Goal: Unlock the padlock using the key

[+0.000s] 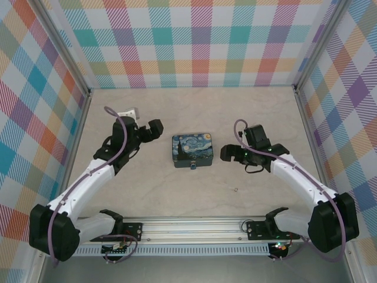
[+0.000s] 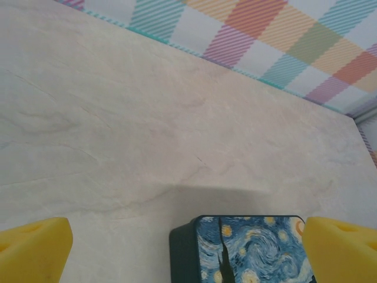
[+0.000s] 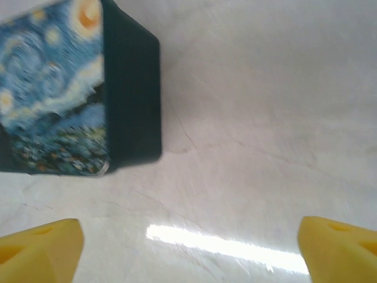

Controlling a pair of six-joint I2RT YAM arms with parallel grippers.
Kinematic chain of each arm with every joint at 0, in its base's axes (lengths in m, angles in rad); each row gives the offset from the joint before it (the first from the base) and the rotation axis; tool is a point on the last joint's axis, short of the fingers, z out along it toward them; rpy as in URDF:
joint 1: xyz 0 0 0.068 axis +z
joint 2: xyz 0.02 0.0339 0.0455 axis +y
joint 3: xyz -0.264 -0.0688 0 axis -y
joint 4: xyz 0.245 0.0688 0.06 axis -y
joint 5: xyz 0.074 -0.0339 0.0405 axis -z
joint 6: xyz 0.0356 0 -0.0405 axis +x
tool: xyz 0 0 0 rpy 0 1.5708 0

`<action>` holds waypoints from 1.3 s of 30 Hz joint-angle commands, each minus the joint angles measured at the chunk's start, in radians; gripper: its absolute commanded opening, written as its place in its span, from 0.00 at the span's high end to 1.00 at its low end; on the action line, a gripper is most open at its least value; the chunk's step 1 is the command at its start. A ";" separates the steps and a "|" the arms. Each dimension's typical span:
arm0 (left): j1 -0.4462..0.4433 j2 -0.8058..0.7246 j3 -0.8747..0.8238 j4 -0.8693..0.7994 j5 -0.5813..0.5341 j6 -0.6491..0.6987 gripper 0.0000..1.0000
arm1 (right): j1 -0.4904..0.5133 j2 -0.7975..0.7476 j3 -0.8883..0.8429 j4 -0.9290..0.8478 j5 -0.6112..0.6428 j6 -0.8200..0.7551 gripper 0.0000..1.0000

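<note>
The pale marbled counter [image 1: 265, 112] takes up most of what I can see, and the starry-night painted box [image 1: 192, 150] sits about in the middle of it. Everything else arranges itself around that box. The left arm [image 1: 88, 177] reaches in on the box's left and the right arm [image 1: 300, 177] on its right, both white with black joints.

The left end effector [image 1: 154, 130] hangs just left of the box, a little beyond its far left corner and apart from it. In its wrist view the two yellow fingers [image 2: 32, 250] sit at the outer edges, spread wide and holding nothing, with a corner of the box showing between them.

The right end effector [image 1: 227, 154] hovers just right of the box, level with its near half and not touching it. Its yellow fingers [image 3: 38, 247] are likewise spread wide and empty, with the box's dark side wall off to their upper left.

The padlock [image 1: 192, 167] is a small bluish lump against the middle of the box's near edge, too small for me to tell how its shackle sits. The key [image 1: 235, 189] is a pale speck lying loose on the counter, on the near side of the box and off toward its right, well clear of both end effectors
</note>
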 commanded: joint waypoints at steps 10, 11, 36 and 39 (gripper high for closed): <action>0.006 -0.093 -0.058 -0.043 -0.114 0.043 0.00 | 0.049 0.107 -0.080 -0.232 -0.048 0.065 0.36; 0.006 -0.094 -0.063 -0.043 -0.114 0.044 0.00 | 0.056 0.114 -0.087 -0.237 -0.049 0.067 0.38; 0.007 -0.103 -0.070 -0.061 -0.120 0.050 0.00 | 0.121 0.263 -0.110 -0.205 -0.001 0.133 0.67; 0.008 -0.102 -0.067 -0.059 -0.122 0.050 0.00 | 0.122 0.268 -0.107 -0.198 0.008 0.141 0.69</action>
